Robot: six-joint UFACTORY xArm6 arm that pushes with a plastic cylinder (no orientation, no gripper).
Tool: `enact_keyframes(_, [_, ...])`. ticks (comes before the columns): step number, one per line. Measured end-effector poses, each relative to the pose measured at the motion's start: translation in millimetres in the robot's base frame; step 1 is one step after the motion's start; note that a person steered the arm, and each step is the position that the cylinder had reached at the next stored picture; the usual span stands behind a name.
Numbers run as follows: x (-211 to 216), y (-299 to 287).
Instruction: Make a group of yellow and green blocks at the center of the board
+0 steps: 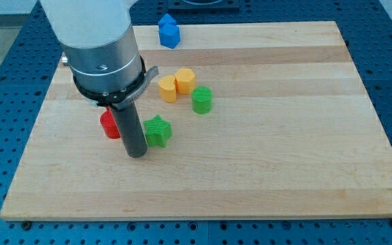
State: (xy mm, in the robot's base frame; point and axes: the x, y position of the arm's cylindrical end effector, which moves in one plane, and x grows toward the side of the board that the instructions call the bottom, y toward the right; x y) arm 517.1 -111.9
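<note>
since my tip (137, 154) touches the green star block (158, 131) on its left, i'd push it up-right toward the green cylinder (201, 99); no pincer fitted.

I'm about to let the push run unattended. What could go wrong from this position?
My tip sits at the green star block's left edge; an off-centre push might spin it aside instead of toward the yellow blocks and green round block. The red block right behind the rod could get dragged along.
</note>
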Motion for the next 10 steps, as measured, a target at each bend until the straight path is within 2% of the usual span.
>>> enact_keyframes(1, [-18,8])
enact_keyframes(3, [-31,71])
enact_keyframes(4, [-42,85])
enact_keyframes(6, [-70,81])
enact_keyframes(8, [-85,37])
enact_keyframes(10, [-114,31])
